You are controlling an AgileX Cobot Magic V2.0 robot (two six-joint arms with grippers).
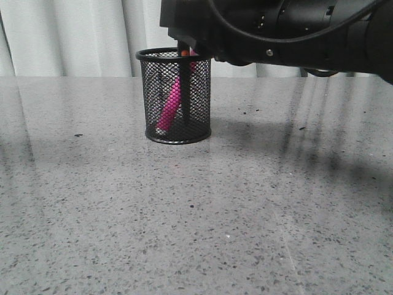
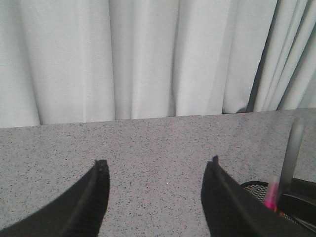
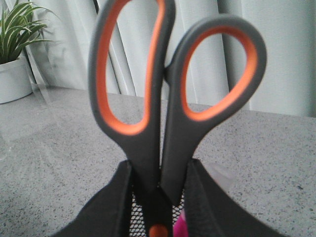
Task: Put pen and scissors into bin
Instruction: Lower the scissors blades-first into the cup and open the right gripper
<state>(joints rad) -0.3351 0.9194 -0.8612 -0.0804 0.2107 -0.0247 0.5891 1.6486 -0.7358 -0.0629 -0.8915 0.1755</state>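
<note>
The bin, a black mesh cup, stands on the table at the back centre. The pink pen leans inside it. My right gripper is shut on the scissors just below the grey and orange handle loops. It holds them upright, blades down inside the bin, with the pen beside them. In the front view the dark blades show through the mesh under the right arm. My left gripper is open and empty, well away from the bin.
A speckled grey table stretches in front of the bin. White curtains hang behind it. A potted plant stands at the table's back edge in the right wrist view. The right arm hangs over the table's right half.
</note>
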